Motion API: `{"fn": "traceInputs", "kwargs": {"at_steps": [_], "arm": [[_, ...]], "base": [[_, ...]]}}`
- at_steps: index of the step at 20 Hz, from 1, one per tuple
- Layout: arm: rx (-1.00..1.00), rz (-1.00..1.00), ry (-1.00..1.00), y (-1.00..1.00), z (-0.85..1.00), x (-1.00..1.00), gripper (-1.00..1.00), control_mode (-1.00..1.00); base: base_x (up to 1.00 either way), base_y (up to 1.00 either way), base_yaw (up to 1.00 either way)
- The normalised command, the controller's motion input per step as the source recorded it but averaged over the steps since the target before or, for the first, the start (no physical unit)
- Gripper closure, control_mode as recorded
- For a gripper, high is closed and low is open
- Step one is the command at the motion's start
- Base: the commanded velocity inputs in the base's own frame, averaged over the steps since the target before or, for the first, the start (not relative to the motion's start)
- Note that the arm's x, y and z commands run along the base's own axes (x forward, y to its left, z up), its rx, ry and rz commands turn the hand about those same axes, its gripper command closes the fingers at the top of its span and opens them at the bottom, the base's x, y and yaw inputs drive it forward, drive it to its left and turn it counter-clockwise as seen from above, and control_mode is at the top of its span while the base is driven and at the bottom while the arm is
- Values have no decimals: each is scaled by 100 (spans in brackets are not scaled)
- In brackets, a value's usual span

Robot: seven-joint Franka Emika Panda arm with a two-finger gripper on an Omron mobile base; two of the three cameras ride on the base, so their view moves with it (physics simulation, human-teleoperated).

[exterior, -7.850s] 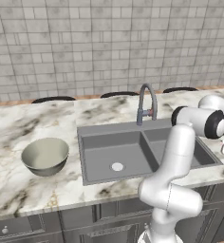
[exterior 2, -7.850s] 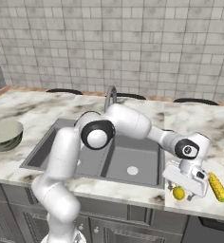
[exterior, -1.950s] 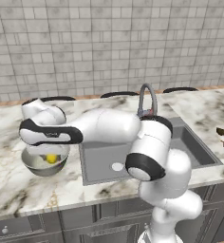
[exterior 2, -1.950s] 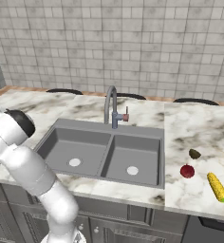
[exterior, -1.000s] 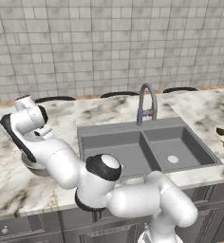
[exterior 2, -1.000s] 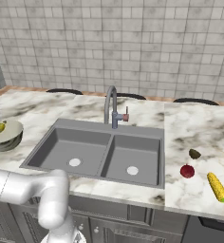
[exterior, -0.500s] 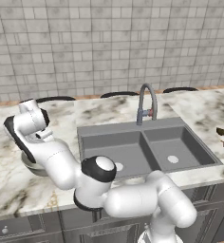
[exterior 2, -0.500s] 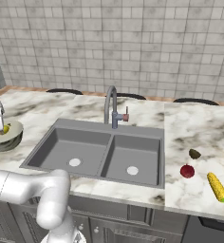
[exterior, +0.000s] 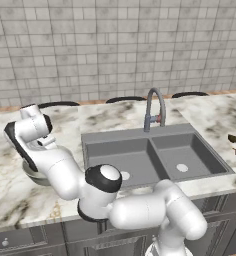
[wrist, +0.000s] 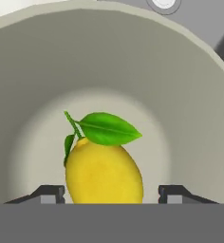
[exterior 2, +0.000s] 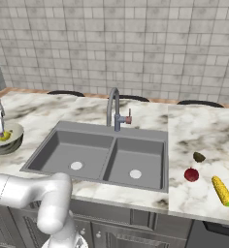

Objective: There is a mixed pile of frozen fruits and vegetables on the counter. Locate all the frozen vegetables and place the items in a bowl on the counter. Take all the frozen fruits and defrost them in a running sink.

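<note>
My gripper (wrist: 112, 192) hangs just above the inside of the grey-olive bowl (wrist: 190, 95), open. A yellow lemon-shaped piece with green leaves (wrist: 104, 173) lies on the bowl's floor between the fingertips, with a gap on its right side. In the right base view the gripper (exterior 2: 1, 131) is over the bowl (exterior 2: 12, 143) at the far left of the counter (exterior 2: 199, 131). A yellow corn cob (exterior 2: 222, 190), a dark red round fruit (exterior 2: 191, 174) and an olive-brown lump (exterior 2: 199, 156) lie right of the sink (exterior 2: 102, 155).
The tall curved faucet (exterior 2: 115, 109) stands behind the double sink, between the bowl and the pile. My arm (exterior: 65, 172) bends across the left counter in front of the bowl (exterior: 32, 176). The tiled wall (exterior 2: 136, 48) closes the back.
The jaws have widened around the yellow piece, which now lies free in the bowl. The hand has stayed over the bowl.
</note>
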Motion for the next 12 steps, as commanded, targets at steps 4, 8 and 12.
{"fn": "traceInputs", "kwargs": {"at_steps": [4, 8, 12], "arm": [[-1, -7, 0, 0, 0, 0, -100, -100], [-5, -4, 2, -4, 20, 0, -100, -100], [-19, -2, 5, -8, 63, -6, -100, -100]], "base": [[0, 0, 0], [0, 0, 0], [0, 0, 0]]}}
